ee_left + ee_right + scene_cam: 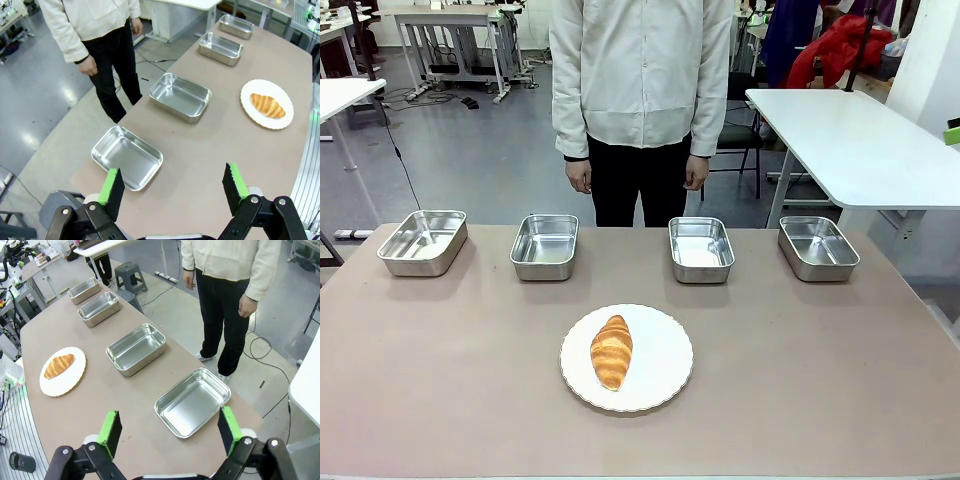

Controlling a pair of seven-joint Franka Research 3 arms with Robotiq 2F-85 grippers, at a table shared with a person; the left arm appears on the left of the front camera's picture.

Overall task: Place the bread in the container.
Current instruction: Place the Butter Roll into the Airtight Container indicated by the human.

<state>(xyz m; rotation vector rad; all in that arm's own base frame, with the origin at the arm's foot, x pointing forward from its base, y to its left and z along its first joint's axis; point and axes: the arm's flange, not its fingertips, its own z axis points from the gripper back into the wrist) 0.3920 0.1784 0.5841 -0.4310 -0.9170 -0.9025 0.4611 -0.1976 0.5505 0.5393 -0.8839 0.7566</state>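
Bread point(611, 351) on plate point(665, 385), bare table point(440, 380) around, pans point(544, 246) along far edge

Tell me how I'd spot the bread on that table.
Find the brown table with four steel pans along its far edge. Before them, mid-table, sits a round white plate. The bread lies on it, the only golden, ridged thing there.
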